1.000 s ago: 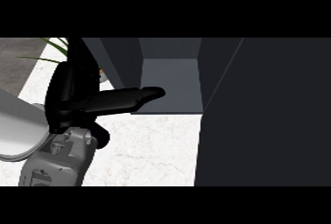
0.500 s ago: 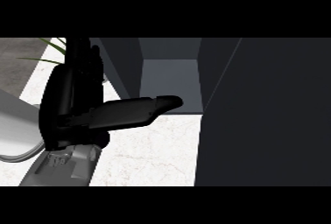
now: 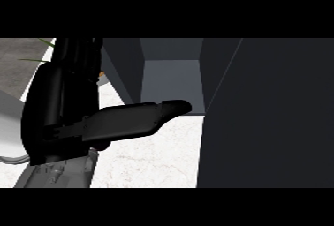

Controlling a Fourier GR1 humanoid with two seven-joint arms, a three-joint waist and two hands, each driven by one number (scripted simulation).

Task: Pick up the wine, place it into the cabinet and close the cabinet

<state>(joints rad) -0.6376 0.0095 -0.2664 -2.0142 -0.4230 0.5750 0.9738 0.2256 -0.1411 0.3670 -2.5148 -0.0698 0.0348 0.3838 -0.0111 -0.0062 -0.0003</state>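
Note:
My left hand fills the left of the head view, close up and black. Its fingers stand straight up and its thumb stretches right, with the tip just in front of the open cabinet. The cabinet is dark grey, with a paler back wall and nothing showing inside it. Its door is a large dark panel covering the right of the view. I cannot make out the wine; only a small orange and white speck shows behind the hand. My right hand is out of view.
The white marbled counter shows below the cabinet. A pale rounded object lies at the left edge, partly behind my forearm. Green leaves stick out at the top left.
My left hand has moved right and closer to the view. Its thumb tip went a little further right and down in front of the opening.

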